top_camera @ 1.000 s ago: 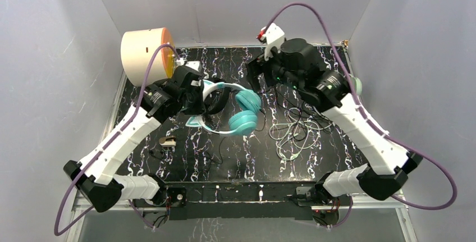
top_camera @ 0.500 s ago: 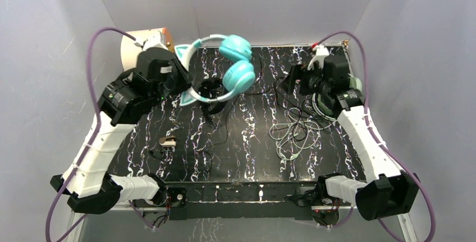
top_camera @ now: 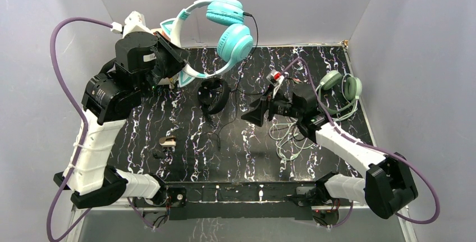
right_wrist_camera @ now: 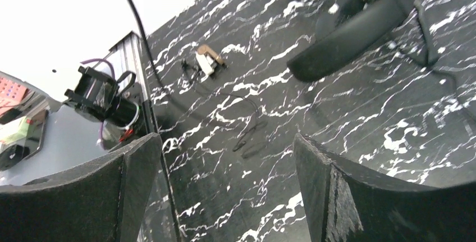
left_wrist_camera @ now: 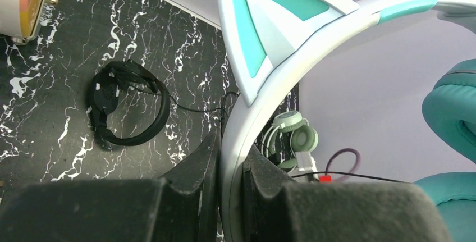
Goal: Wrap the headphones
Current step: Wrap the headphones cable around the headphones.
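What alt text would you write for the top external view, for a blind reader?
The left gripper holds the teal headphones by their white band above the black marbled table. The open right gripper hovers between the black headphones and the sage-green headphones.

Teal headset [top_camera: 236, 40] wore a white cat-ear band, black headset [top_camera: 209, 91] was plain, sage-green headset [top_camera: 331, 79] was pale, counter [top_camera: 191, 152] was black with white marbling.

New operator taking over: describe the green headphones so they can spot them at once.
On the black marbled table, look to the far right corner. The sage-green headphones lie there, the palest of three headsets. The black headset sits mid-table; the teal headset hangs in the air.
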You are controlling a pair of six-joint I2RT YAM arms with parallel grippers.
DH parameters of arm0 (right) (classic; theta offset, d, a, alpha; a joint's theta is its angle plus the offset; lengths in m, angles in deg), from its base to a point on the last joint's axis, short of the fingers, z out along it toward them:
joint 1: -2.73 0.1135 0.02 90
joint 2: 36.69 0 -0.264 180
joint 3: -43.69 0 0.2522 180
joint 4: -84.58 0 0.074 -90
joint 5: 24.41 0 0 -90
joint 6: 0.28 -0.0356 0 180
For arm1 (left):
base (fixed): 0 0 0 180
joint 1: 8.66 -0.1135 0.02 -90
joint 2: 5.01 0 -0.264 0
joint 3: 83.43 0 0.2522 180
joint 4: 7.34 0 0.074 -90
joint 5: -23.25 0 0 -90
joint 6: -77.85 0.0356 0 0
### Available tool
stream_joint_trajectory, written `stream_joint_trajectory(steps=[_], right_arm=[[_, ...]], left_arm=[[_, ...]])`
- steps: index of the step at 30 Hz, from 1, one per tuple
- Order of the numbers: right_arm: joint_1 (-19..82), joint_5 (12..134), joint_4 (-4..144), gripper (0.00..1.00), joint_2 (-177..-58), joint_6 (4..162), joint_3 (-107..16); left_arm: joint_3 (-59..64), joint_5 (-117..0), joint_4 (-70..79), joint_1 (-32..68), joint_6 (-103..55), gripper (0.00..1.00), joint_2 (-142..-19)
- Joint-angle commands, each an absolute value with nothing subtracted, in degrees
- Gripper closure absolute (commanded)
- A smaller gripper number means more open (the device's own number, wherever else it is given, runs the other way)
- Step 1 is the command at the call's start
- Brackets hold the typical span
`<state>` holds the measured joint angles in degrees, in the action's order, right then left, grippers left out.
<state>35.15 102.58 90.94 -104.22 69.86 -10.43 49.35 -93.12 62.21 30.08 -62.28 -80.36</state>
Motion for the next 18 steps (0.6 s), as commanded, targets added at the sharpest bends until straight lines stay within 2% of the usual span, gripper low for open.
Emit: stream_joint_trajectory(steps=[1, 4, 12, 18], right_arm=[[34.81, 101.32, 102.13, 0.04, -98.66, 69.00, -8.90], [34.76, 102.47, 106.24, 0.01, -97.12, 68.96, -7.10], [38.41, 102.53, 125.26, 0.06, -103.79, 62.62, -3.81], [42.20, 99.04, 129.15, 0.11, -108.25, 63.26, -4.11]], left_arm=[[51.21, -96.96, 57.71, 29.88, -64.93, 1.00, -79.15], [50.69, -97.02, 56.86, 29.97, -65.30, 1.00, -79.01], [48.84, -97.47, 54.99, 29.99, -68.09, 1.00, -77.63], [48.63, -97.70, 54.06, 29.94, -69.38, 1.00, -76.94]])
